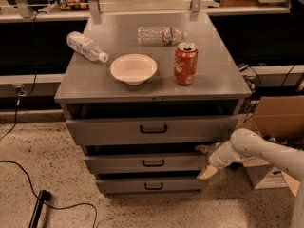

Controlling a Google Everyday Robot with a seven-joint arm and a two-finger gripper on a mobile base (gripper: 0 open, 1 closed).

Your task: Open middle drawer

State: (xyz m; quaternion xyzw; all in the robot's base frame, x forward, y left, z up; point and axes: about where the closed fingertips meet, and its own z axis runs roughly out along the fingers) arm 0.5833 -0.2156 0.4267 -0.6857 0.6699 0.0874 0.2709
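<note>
**Middle drawer barely started, most of the pull left**

Camera view: The middle drawer point(118, 164) is seen at lower centre, second of three in the gray cabinet. Its front is set only slightly forward, so the opening is judged hardly begun. The gripper point(207, 160) is placed at the front's right end, its fingers point(207, 173) spread wide, one above and one below the edge, nothing clearly clasped. The black handle point(153, 163) is not touched. On the surface point(213, 77), white script on the red can point(185, 63) is taken for Coca-Cola. Labels on the left bottle point(85, 45) and rear bottle point(160, 34) cannot be read.
</note>
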